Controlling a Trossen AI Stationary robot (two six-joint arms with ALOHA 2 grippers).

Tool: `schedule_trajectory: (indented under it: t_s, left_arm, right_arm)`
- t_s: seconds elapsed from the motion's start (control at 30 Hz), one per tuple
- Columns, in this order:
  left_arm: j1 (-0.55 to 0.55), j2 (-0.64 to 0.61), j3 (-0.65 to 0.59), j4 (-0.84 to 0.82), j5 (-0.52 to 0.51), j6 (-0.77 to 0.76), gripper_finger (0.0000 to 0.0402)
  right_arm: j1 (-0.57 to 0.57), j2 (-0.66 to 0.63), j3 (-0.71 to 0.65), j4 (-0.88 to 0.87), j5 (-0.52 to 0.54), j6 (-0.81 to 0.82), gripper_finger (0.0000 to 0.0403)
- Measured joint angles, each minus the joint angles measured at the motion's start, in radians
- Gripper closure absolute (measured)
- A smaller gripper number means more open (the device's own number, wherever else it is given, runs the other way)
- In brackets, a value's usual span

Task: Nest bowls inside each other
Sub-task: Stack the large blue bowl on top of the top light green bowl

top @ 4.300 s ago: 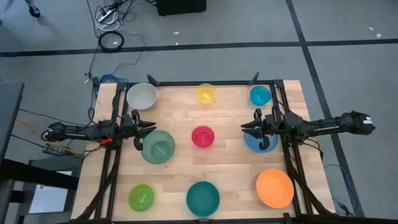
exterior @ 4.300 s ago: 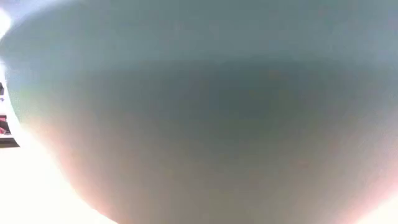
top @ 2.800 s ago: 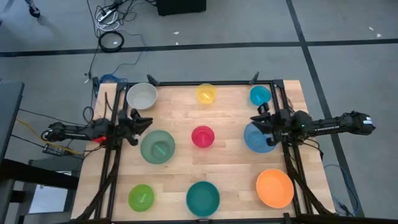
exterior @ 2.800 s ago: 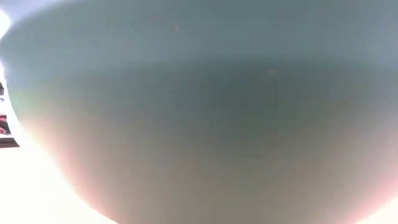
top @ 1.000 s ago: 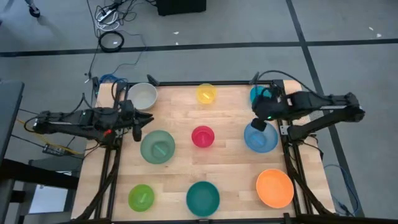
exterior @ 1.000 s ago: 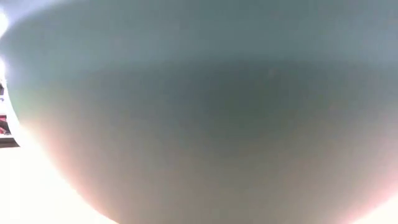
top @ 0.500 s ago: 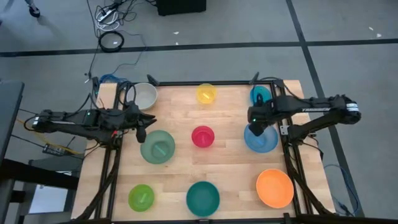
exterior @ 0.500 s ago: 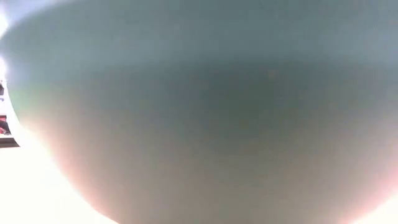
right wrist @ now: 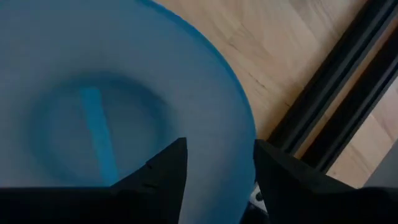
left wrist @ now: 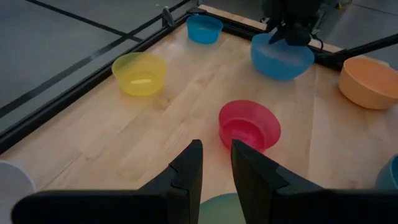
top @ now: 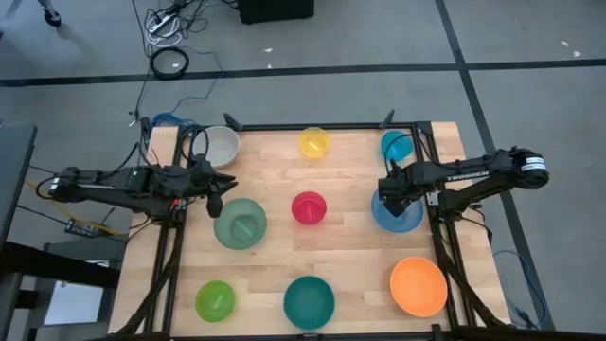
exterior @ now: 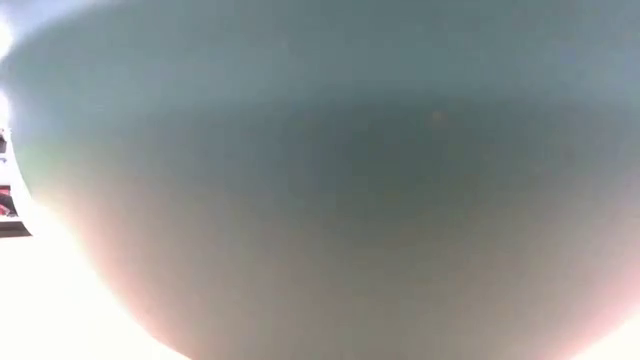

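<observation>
Wooden bench carries nine bowls, none nested yet. Along the far edge sit the white bowl at the left corner, the yellow bowl in the middle and the cyan bowl at the right corner. Across the middle lie the sage green bowl, the pink-red bowl and the blue bowl. Along the near edge are the lime green bowl, the teal bowl and the orange bowl. The right gripper hangs over the blue bowl's right rim, fingers spread, gripping nothing. The left gripper hovers between the white and sage green bowls, fingers slightly parted and empty.
</observation>
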Motion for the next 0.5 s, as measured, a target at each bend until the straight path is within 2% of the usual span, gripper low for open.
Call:
schedule_trajectory:
  t_s: [0.33,0.5]
  left_arm:
    - [0.000,0.000,0.000,0.000,-0.018,0.001,0.0310]
    - [0.000,0.000,0.000,0.000,-0.018,-0.008,0.0310]
  right_arm:
    - [-0.014,0.000,-0.034,0.037,0.051,-0.019,0.0234]
    - [-0.040,0.000,-0.034,0.029,0.117,-0.038,0.0233]
